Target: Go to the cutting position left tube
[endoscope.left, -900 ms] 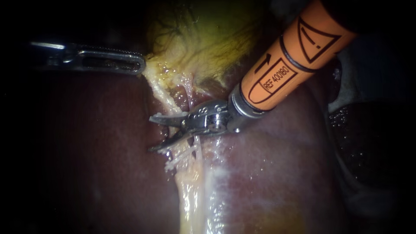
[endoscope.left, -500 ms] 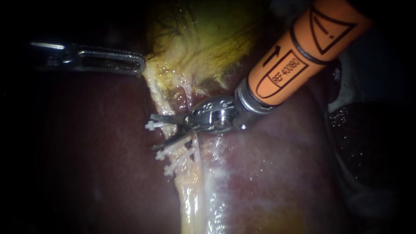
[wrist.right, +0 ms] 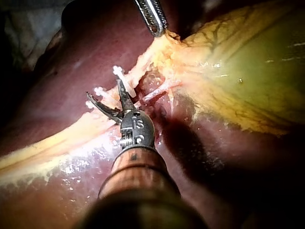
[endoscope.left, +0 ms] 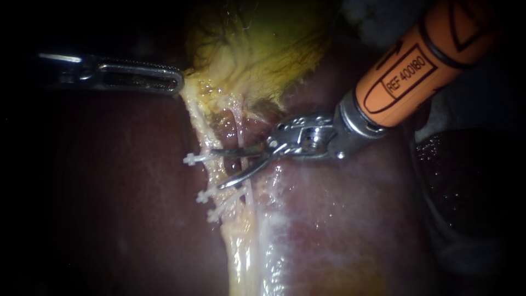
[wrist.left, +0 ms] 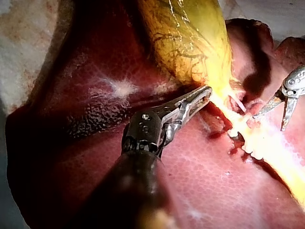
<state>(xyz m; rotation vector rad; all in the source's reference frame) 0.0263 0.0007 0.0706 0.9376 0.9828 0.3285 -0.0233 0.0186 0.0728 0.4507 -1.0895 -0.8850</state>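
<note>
My right instrument (endoscope.left: 216, 169) has backed off, jaws spread round the soft-looking, slippery left tube (endoscope.left: 197, 123) between clips (endoscope.left: 203, 196); my left instrument (endoscope.left: 178, 82) pinches gallbladder (endoscope.left: 257, 49).

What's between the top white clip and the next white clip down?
A short stretch of the pale yellow tube, with the silver right instrument's open jaws spread over it. The endoscope view shows this.
</note>
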